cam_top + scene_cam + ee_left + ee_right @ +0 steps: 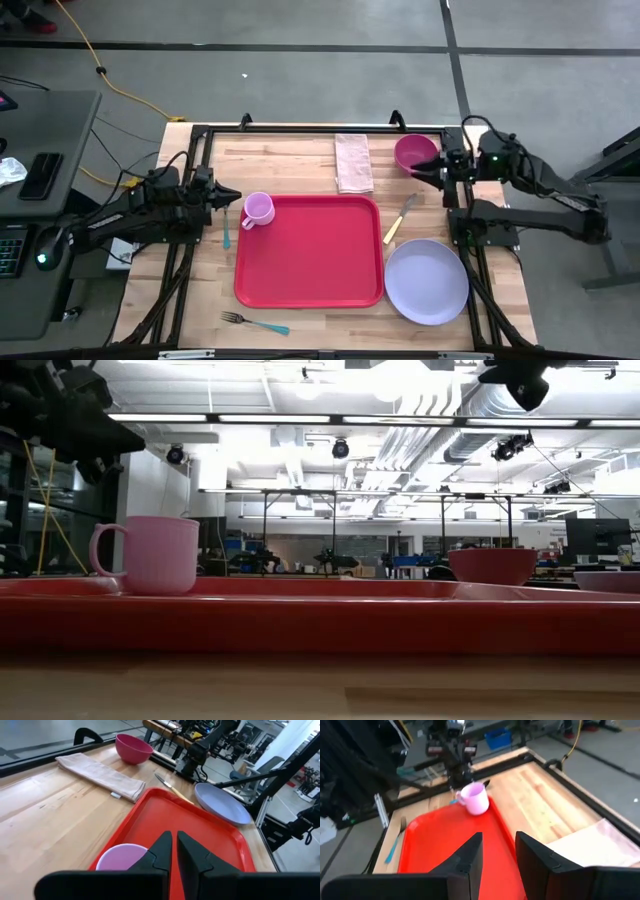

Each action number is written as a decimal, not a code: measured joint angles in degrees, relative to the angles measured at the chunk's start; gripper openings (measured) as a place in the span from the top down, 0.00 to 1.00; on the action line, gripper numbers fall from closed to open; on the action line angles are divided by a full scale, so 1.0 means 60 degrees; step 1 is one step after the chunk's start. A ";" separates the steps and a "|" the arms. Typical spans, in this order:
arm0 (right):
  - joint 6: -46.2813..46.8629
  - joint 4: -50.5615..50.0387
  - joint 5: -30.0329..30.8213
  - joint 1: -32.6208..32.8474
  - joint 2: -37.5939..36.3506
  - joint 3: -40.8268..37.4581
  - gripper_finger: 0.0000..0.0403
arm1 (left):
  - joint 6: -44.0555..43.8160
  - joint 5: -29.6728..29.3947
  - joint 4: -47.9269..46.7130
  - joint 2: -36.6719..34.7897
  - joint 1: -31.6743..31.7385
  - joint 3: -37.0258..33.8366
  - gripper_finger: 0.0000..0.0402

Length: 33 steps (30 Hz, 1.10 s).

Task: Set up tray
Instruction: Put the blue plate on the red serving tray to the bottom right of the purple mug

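We see the pale wooden counter (300,150) carrying the red tray (310,255) at its middle, with a lavender plate (427,282) just beside the tray's right edge and a pink mug (258,209) on its far-left corner; no writing is readable anywhere. The low view alone shows the workshop room with ceiling ducts behind, the high and right wrist views a fork (254,322) at the counter's near edge. The left end effector (232,196) hovers by the mug, fingers nearly together and empty; the right end effector (418,170), over the magenta bowl (414,152), stands slightly parted, holding nothing.
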 joint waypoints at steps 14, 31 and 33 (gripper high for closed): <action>0.0251 -0.0808 0.0656 0.2567 0.1537 0.0528 0.77 | 0.0173 -0.0004 -0.0036 0.0000 0.0001 0.0000 0.86; 0.1523 -0.1416 0.0635 0.4816 0.2794 0.0533 0.77 | 0.1031 0.0346 0.0623 0.0000 0.0002 0.0004 0.86; 0.1630 -0.1508 0.0632 0.4962 0.2949 0.0533 0.77 | 0.1156 0.0353 0.1097 0.0004 0.0000 -0.0090 0.86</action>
